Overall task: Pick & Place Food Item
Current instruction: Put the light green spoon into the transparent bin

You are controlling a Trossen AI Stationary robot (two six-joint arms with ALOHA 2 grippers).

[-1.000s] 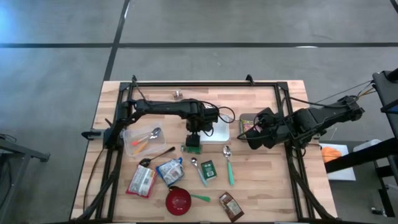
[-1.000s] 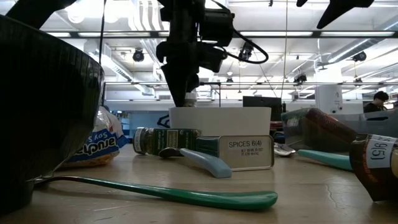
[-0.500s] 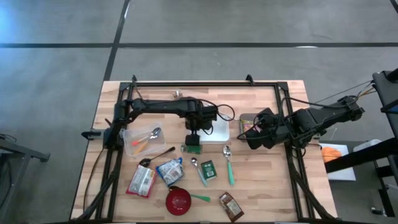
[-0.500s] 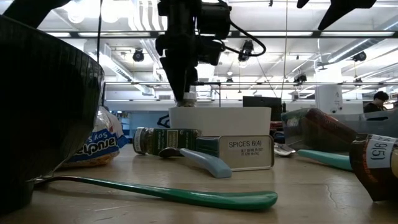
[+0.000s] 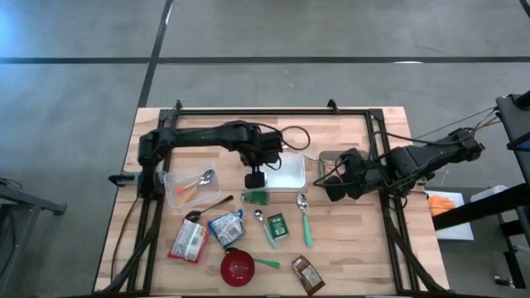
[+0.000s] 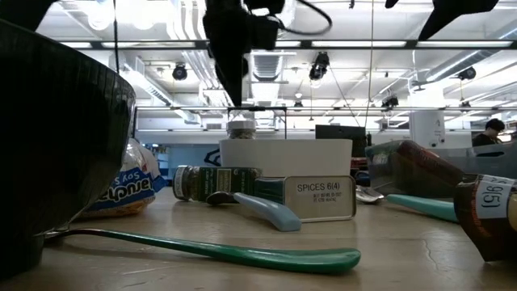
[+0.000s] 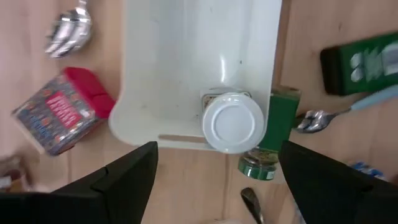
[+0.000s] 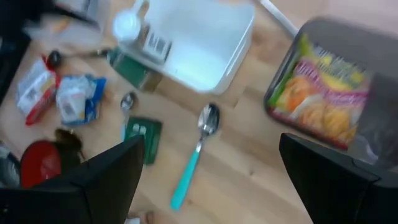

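While ringed by teal-handled spoons and snack packets, stands upright in white rectangular tray: white-capped spice jar, beneath open left gripper; right gripper open nearby.

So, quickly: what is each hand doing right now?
Left hand: open, above the jar, holding nothing.
Right hand: open, holding nothing.

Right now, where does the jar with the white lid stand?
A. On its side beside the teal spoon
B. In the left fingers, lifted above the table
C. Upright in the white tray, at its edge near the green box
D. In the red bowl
C: the left wrist view looks straight down on the jar's white lid, which sits inside the white tray by its wall, next to the green box; the left fingers stand open, clear of it.
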